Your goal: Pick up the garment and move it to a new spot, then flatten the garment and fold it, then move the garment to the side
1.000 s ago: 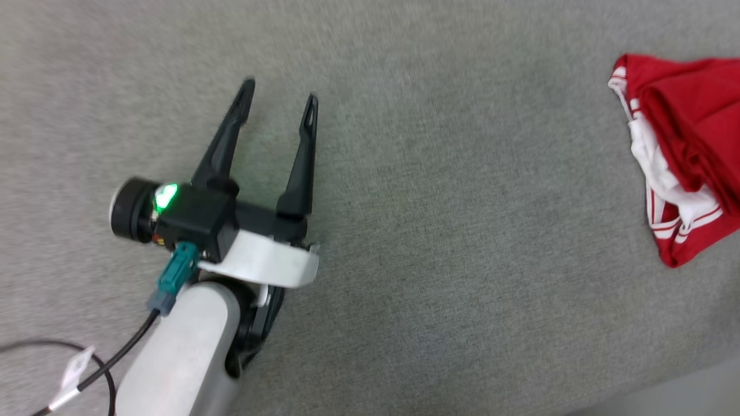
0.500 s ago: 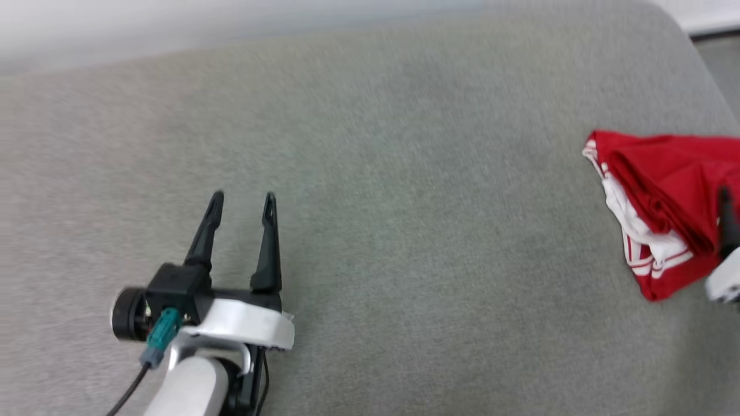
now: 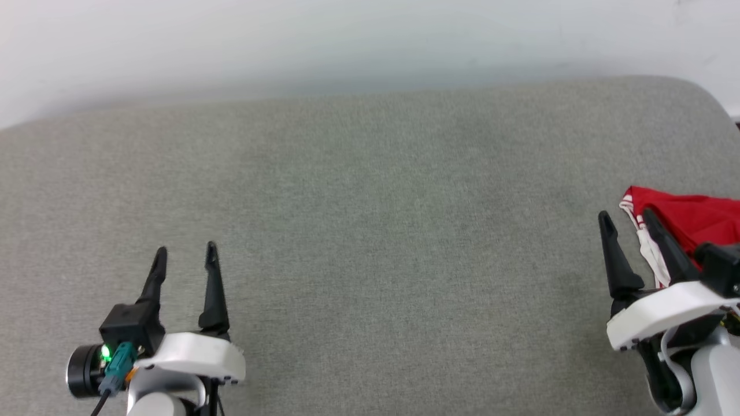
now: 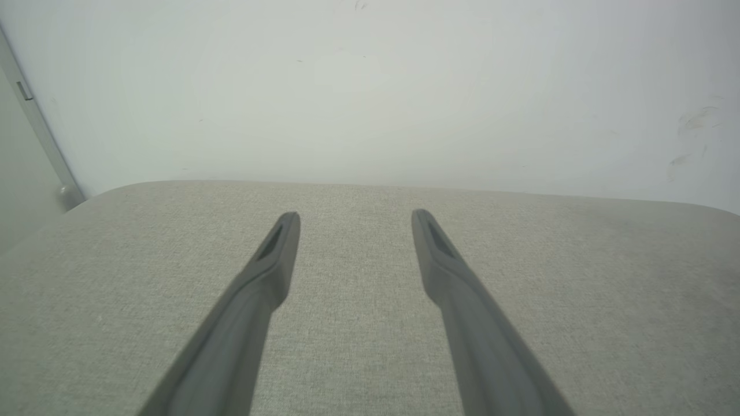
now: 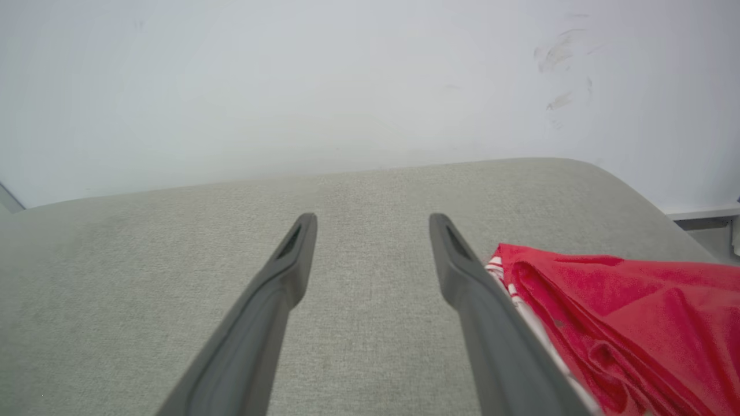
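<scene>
Surface: grey woven-fabric tabletop (image 3: 376, 231) with rounded corners, with a plain pale wall (image 3: 347, 46) behind it.
Garment: soft bright-red fabric garment (image 3: 694, 222) with white, red-striped sleeve trim. It lies bunched in layered folds at the tabletop's right end, partly cut off by the head view's edge. It is not spread flat.
Left tool: left tool (image 3: 186, 249), two long dark fingers on a white wrist. Its jaws stand apart and hold nothing. It is over bare cloth, well apart from the garment.
Right tool: right tool (image 3: 626, 215), jaws apart with nothing between them. The finger nearer the garment is just beside its striped edge. I cannot tell whether the two touch.
Stage: ambiguous. A compact bundle at the side fits a garment waiting to be picked up. It fits equally one already folded and set aside.
Technique (judgement): either way, the near finger of the right tool risks snagging the loose striped hem. Any motion beside the cloth should be slow. The bundle's layering should be checked from the head view before anything is decided.
</scene>
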Motion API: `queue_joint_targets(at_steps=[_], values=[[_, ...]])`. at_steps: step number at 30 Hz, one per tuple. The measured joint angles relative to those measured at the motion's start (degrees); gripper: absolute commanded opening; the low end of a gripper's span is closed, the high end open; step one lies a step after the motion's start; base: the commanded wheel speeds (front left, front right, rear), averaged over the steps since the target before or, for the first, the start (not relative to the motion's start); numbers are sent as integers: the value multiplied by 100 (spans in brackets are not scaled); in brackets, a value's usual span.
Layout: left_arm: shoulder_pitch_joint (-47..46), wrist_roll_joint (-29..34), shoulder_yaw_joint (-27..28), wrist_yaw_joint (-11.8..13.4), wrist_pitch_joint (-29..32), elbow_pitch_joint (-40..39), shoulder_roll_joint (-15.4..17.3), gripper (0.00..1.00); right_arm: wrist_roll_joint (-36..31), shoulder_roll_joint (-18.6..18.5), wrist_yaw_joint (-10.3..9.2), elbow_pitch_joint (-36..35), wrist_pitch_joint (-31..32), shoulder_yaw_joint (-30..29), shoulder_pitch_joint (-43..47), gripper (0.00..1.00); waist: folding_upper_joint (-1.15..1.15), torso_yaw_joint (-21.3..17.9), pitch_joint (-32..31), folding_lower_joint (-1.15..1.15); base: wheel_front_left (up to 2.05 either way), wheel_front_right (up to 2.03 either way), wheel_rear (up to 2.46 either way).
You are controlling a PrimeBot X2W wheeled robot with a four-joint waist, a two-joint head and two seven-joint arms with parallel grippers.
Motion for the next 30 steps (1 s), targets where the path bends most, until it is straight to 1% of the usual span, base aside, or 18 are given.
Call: queue_joint_targets(at_steps=[7,12,13,20,30], values=[[383,-94,55,-8,-26,58,44,100,-249,201,0,-1006,291,-40,663,100,0,107,-438,0,0,0,0],[512,-122,-8,-47,-34,165,-11,100,-363,280,0,-1519,528,-135,1068,100,0,125,-667,-1,0,0,0],[604,-153,-20,-70,-43,233,-21,100,-434,334,0,-1726,627,-158,1268,100,0,130,-743,-1,0,0,0],[633,-155,-3,-155,-51,355,-32,100,-510,413,0,-2028,794,-148,1425,100,0,142,-794,-1,0,0,0],[624,-143,15,-196,-58,386,-45,100,-550,436,0,-2119,894,-154,1433,100,0,133,-755,0,0,0,0]])
